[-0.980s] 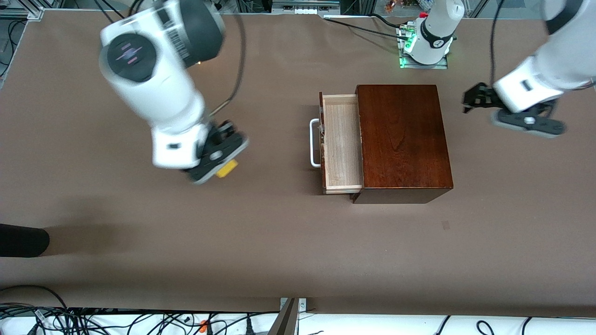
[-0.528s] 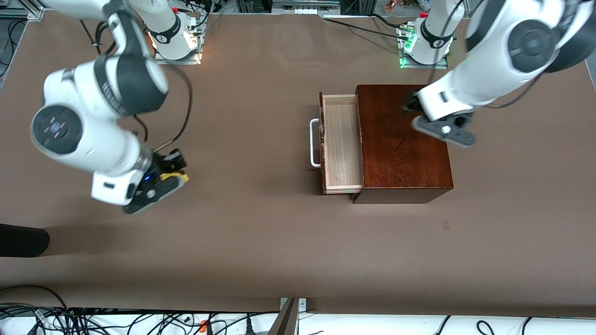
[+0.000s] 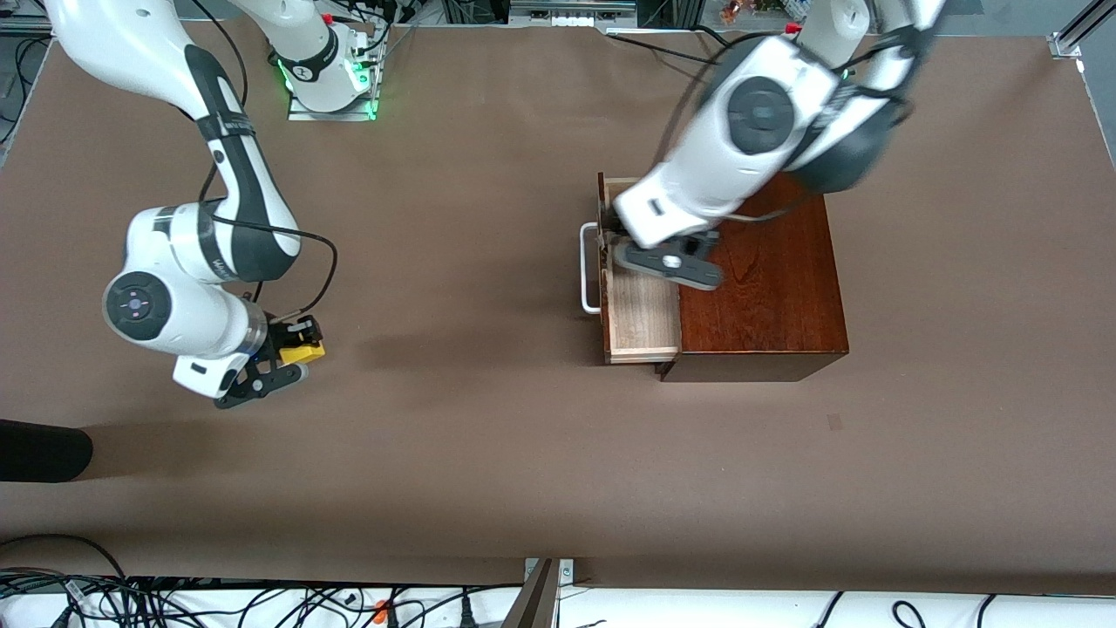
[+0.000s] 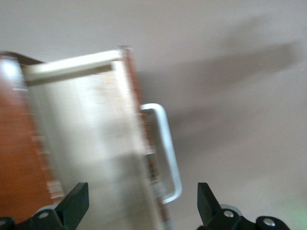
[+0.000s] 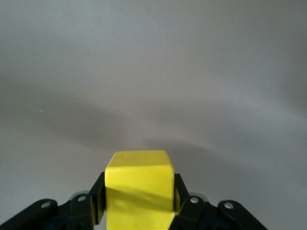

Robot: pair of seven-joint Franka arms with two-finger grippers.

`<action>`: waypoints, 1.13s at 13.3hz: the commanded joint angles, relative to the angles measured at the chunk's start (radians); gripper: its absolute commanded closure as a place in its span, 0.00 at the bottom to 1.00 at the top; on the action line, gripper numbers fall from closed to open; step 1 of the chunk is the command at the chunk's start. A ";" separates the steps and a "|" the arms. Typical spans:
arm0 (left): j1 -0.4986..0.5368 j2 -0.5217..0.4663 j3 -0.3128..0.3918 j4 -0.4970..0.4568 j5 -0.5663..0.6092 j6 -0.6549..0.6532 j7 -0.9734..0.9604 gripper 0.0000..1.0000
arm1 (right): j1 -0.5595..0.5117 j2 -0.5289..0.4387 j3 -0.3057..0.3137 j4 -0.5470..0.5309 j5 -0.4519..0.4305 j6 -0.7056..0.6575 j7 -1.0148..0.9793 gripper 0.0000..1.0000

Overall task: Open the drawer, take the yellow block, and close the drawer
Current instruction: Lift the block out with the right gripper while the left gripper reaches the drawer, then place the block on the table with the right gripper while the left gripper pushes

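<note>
The drawer (image 3: 643, 318) stands pulled out of the dark reddish-brown wooden box (image 3: 767, 296), its white handle (image 3: 589, 281) pointing toward the right arm's end. My left gripper (image 3: 667, 262) hangs over the open drawer. In the left wrist view it (image 4: 141, 206) is open, with the pale tray (image 4: 86, 143) and handle (image 4: 165, 148) below its spread fingers (image 4: 74, 206). My right gripper (image 3: 292, 353) is low over bare table toward the right arm's end, shut on the yellow block (image 3: 302, 352). The right wrist view shows the block (image 5: 139, 184) clamped between both fingers (image 5: 181, 194).
Brown table cloth (image 3: 488, 436) spreads all around the box. A dark object (image 3: 39, 449) lies at the table's edge at the right arm's end. Cables (image 3: 174, 602) run along the edge nearest the front camera.
My right arm carried the yellow block farther from the drawer and lower. My left arm swung from its end of the table across the box top to over the open drawer.
</note>
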 commanded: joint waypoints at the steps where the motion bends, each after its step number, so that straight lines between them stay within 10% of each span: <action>1: -0.119 0.086 0.016 0.042 0.037 0.061 -0.173 0.00 | -0.003 -0.076 -0.004 -0.177 0.018 0.116 0.034 1.00; 8: -0.226 0.194 0.008 0.055 0.377 0.119 -0.294 0.00 | -0.049 -0.057 -0.006 -0.350 0.018 0.342 0.068 0.89; 10: -0.258 0.214 0.010 0.057 0.396 0.131 -0.129 0.00 | -0.051 -0.060 -0.004 -0.344 0.016 0.342 0.068 0.55; 11: -0.260 0.217 0.010 0.058 0.398 0.131 -0.032 0.00 | -0.051 -0.070 -0.004 -0.343 0.016 0.342 0.068 0.01; 15: -0.251 0.228 0.019 0.069 0.401 0.131 0.451 0.00 | -0.052 -0.220 -0.002 -0.320 0.019 0.255 0.066 0.00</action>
